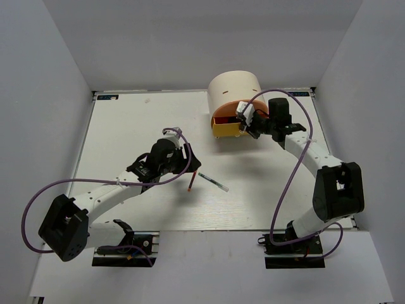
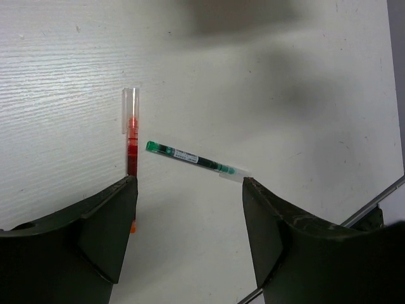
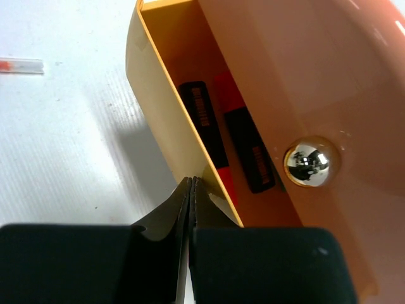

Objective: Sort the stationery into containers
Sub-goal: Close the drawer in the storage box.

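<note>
The cream organiser [image 1: 234,88] stands at the back. Its yellow drawer [image 1: 226,128] is pulled out under the orange drawer [image 1: 238,107]. In the right wrist view two black highlighters [image 3: 204,121] lie inside the yellow drawer [image 3: 155,107], beside the orange front's knob [image 3: 307,162]. My right gripper [image 3: 192,183] is shut and empty, its tips against the yellow drawer's front. The red pen [image 2: 131,142] and the clear pen [image 2: 195,160] lie on the table. My left gripper [image 2: 190,183] is open just above them, one finger [image 2: 107,221] over the red pen's end. The eraser and green drawer are hidden.
White table [image 1: 139,126] inside grey walls. In the top view the red pen [image 1: 191,180] and clear pen [image 1: 213,182] lie mid-table, near my left gripper [image 1: 183,163]. A clear pen end [image 3: 22,65] shows at the right wrist view's left edge.
</note>
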Controlling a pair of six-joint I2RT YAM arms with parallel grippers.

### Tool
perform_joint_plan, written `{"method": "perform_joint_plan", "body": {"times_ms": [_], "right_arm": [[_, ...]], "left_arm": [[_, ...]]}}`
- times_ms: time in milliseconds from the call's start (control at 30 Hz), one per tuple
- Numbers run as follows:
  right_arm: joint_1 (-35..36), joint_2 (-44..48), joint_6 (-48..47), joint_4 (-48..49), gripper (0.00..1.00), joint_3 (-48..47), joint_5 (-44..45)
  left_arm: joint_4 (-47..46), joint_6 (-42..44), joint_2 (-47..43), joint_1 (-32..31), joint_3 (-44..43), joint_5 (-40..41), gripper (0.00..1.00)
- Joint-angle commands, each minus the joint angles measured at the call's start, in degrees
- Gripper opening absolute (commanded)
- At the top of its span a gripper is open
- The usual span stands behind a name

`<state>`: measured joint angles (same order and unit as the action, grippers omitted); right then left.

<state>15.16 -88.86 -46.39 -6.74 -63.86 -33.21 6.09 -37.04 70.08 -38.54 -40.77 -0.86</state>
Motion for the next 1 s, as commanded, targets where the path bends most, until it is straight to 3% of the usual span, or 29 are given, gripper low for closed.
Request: {"method": "perform_joint_plan", "body": {"times_ms": [0, 967], "right_arm": [[0.5, -0.9, 0.9, 5.1, 0.00, -0.5, 3.2], [2.5, -6.4, 2.7, 11.5, 0.00, -5.4, 10.0]], "left_arm": [[-0.6, 0.4, -0.4, -0.3, -1.3, -0.1, 0.77], [0.4, 0.4, -0.9, -0.3, -1.3, 0.4, 0.77]]}}
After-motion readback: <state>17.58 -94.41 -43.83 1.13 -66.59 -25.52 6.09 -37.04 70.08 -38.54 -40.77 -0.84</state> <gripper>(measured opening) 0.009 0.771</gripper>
